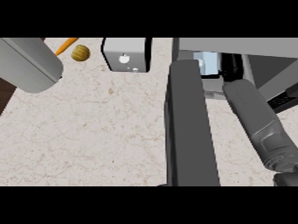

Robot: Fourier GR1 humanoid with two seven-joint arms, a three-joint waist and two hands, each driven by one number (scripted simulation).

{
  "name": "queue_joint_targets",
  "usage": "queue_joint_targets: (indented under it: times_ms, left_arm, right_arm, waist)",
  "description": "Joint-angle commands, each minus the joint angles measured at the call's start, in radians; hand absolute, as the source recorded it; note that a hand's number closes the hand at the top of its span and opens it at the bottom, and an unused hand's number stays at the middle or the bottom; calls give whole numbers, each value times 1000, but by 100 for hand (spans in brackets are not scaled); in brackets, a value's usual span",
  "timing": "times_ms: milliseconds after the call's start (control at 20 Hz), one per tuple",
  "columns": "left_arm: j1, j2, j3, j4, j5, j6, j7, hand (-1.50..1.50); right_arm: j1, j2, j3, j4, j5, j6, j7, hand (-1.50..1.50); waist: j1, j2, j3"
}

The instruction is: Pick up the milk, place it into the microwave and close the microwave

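The microwave [267,48] stands at the counter's far right with its dark door [190,127] swung wide open toward me. Inside, near the left of the cavity, a pale blue and white milk carton [208,63] stands upright. My right forearm [258,118] runs from the lower right up into the opening. My right hand [230,68] is only a dark shape against the dark interior, right beside the carton; whether it holds the carton is unclear. A large light grey rounded object stands at the upper left; my left arm is out of the picture.
A grey and white box-shaped appliance [126,54] sits at the back centre. Left of it lie a brown lumpy item [80,53] and an orange carrot [66,45]. The counter's edge [3,111] runs down the left side. The open door splits the counter.
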Motion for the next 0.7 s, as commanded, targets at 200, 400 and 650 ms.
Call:
queue_joint_targets:
  times_ms: [200,400,650]
  left_arm:
    - [0,8,-16,-13,7,-19,10,-150]
    - [-34,0,-34,25,-37,-16,-5,-150]
    - [-56,24,-23,25,-57,-2,7,-150]
  right_arm:
    - [-29,-74,7,79,52,-129,-16,150]
    - [-19,-93,7,115,68,-191,15,150]
    - [6,-157,46,228,138,-413,235,-150]
  waist:
    - [45,17,0]
    - [48,31,1]
    - [45,34,-5]
